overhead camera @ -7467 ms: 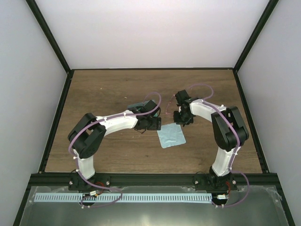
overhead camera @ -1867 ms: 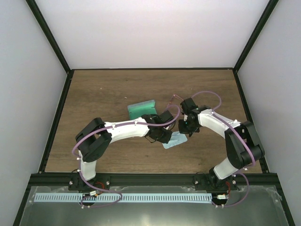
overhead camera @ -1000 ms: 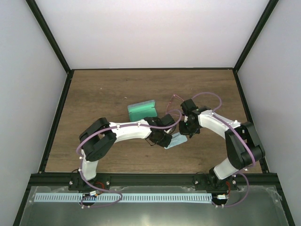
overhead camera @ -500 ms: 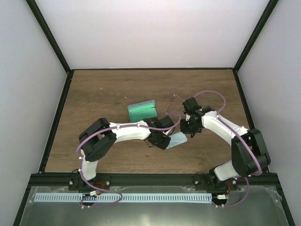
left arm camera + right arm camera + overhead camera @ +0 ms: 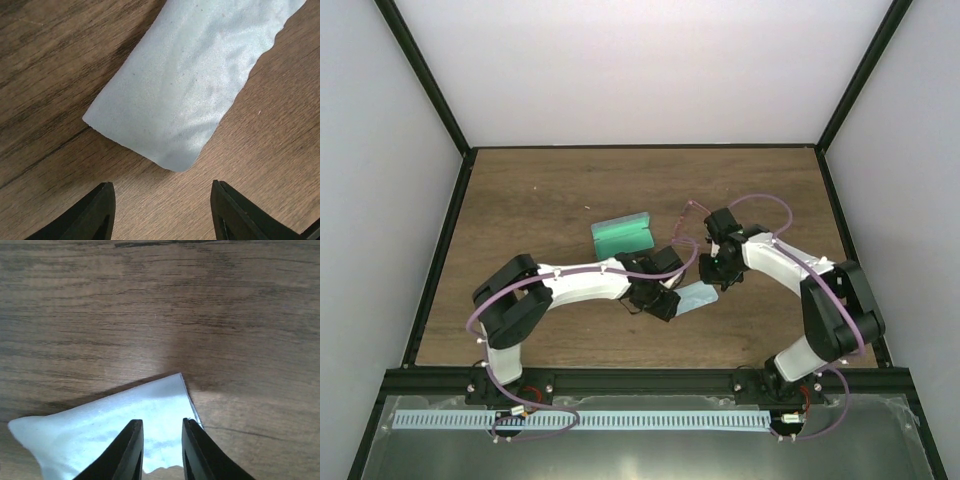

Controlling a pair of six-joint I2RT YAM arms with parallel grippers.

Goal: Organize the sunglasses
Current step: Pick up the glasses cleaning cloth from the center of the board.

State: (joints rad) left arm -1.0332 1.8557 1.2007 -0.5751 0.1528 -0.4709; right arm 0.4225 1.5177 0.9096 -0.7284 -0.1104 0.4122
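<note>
The pink-framed sunglasses lie between the case and my right gripper. The teal case (image 5: 622,235) lies open at mid table. The light-blue cloth (image 5: 695,297) lies folded into a strip in front of it. My left gripper (image 5: 660,300) is at the strip's left end. In the left wrist view it (image 5: 162,200) is open wide and empty, with the cloth's end (image 5: 190,85) just ahead of its fingertips. My right gripper (image 5: 716,270) is over the strip's right end. In the right wrist view it (image 5: 161,432) is a little open, with its tips over the cloth's corner (image 5: 165,395).
The brown wooden table (image 5: 540,200) is walled by black posts and white panels. My two arms arch toward each other over the table's middle, with purple cables looping above them. The case lies just behind the left arm's wrist.
The cloth has gone from a flat square to a folded strip. My left gripper has moved off the case to the cloth's left end. My right gripper has come down onto its right end.
</note>
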